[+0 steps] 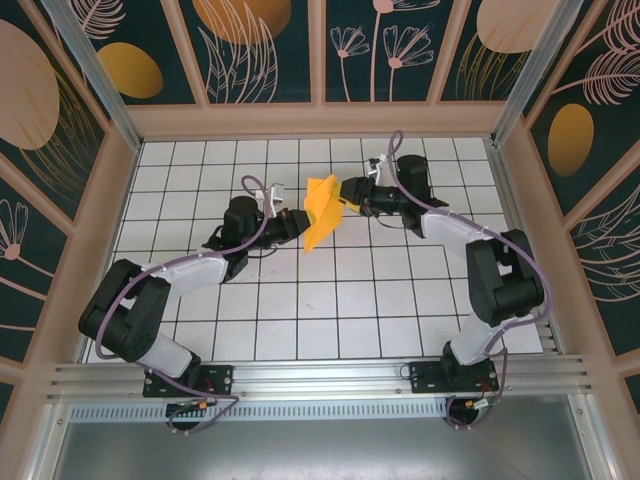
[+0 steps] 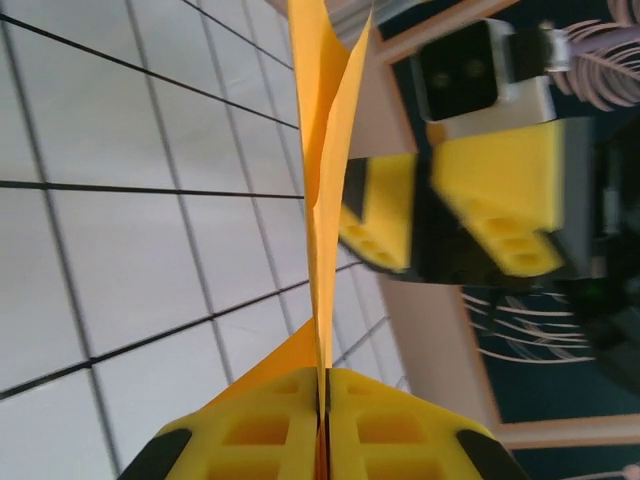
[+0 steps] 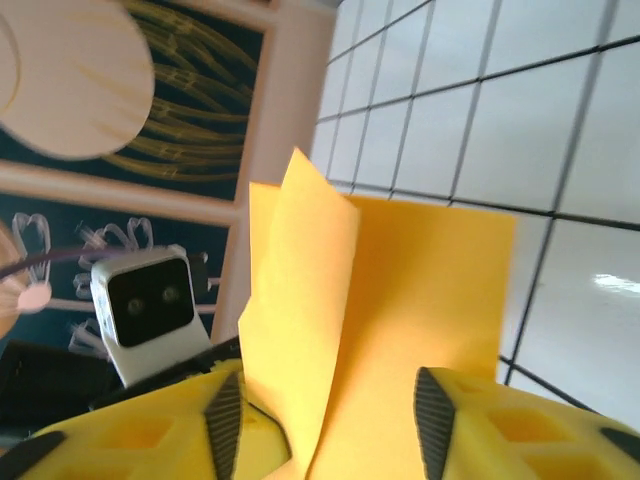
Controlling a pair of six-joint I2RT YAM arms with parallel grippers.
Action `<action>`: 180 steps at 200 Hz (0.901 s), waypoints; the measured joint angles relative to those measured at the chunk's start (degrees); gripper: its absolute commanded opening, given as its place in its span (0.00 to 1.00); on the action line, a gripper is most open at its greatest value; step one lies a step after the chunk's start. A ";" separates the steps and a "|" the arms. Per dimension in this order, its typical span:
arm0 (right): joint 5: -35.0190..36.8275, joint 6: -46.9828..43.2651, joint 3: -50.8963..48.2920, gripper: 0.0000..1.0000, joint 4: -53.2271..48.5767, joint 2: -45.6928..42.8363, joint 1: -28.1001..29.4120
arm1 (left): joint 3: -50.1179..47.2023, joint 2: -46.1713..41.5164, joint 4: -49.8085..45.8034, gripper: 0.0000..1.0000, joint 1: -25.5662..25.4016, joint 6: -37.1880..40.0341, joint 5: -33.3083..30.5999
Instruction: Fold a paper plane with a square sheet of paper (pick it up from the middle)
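Left claw (image 2: 322, 425) clamped on thin, creased orange-yellow paper sheet (image 2: 325, 150); right claw (image 3: 325, 420) spread wide, sheet between its pads, over white gridded tabletop (image 1: 330, 300)

Bright even light; glare on tiles (image 3: 618, 283); foregrounds blurred.

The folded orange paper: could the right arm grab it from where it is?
Likely yes. The right gripper is open right at the folded paper, whose edge seems to sit between its fingers, nothing in the way. The left gripper pinches the other side.
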 measured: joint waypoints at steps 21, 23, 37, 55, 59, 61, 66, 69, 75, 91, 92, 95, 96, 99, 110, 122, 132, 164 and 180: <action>7.54 -3.23 -1.14 0.65 -5.46 -5.79 -0.61 | 3.13 -0.94 -9.66 0.09 0.00 5.25 -5.90; 8.52 -3.54 -1.33 0.66 -5.88 -6.45 -0.66 | 3.61 -1.05 -10.91 0.09 0.00 5.99 -6.91; 13.51 -5.46 -3.04 0.69 -7.98 -10.49 -0.68 | 6.73 -1.46 -18.56 0.09 0.00 10.10 -13.22; 18.84 -6.88 -5.95 0.71 -9.35 -14.43 -0.68 | 10.84 -1.51 -27.69 0.09 -0.26 15.26 -23.04; 20.13 -7.19 -6.58 0.71 -9.75 -15.06 -0.68 | 11.85 -1.49 -29.94 0.09 -0.44 16.20 -25.62; 20.70 -7.32 -6.88 0.71 -10.01 -15.37 -0.68 | 12.37 -1.44 -31.04 0.09 -0.48 16.92 -26.95; 22.16 -7.56 -7.56 0.71 -10.49 -15.96 -0.68 | 13.55 -1.33 -33.38 0.09 -0.68 17.86 -29.79; 22.91 -7.72 -7.91 0.71 -10.78 -16.26 -0.68 | 14.34 -1.09 -34.88 0.09 -0.85 18.64 -31.80; 24.63 -7.98 -8.59 0.71 -11.47 -16.74 -0.68 | 16.20 -0.46 -37.90 0.09 -1.29 19.91 -35.98; 28.39 -8.87 -9.64 0.71 -13.05 -17.22 -0.68 | 21.11 2.47 -44.37 0.10 -2.78 22.36 -46.18; 28.63 -8.94 -9.68 0.71 -13.16 -17.27 -0.68 | 21.53 2.73 -44.87 0.10 -2.93 22.49 -46.93; 29.18 -8.98 -9.77 0.71 -13.49 -17.27 -0.68 | 22.32 3.45 -45.81 0.10 -3.21 22.86 -48.48; 29.33 -9.01 -9.79 0.71 -13.55 -17.27 -0.68 | 22.51 3.63 -46.05 0.10 -3.28 22.95 -48.94; 30.03 -9.20 -9.84 0.71 -13.90 -17.31 -0.68 | 23.34 4.33 -47.04 0.10 -3.58 23.21 -50.62; 31.85 -9.60 -9.92 0.71 -14.67 -17.38 -0.68 | 26.12 7.45 -50.29 0.10 -4.61 24.15 -56.35; 33.66 -10.21 -9.92 0.71 -15.02 -17.40 -0.70 | 28.89 11.30 -53.48 0.11 -5.49 24.79 -61.55; 34.71 -10.49 -9.97 0.71 -15.02 -17.40 -0.74 | 30.93 14.71 -55.93 0.12 -6.08 24.96 -65.31; 35.87 -10.84 -11.28 0.71 -15.02 -17.75 -1.86 | 35.50 24.09 -61.90 0.16 -7.17 25.16 -71.63; 35.87 -10.84 -11.98 0.70 -15.02 -17.75 -2.51 | 37.75 27.61 -63.49 0.23 -7.39 25.55 -71.89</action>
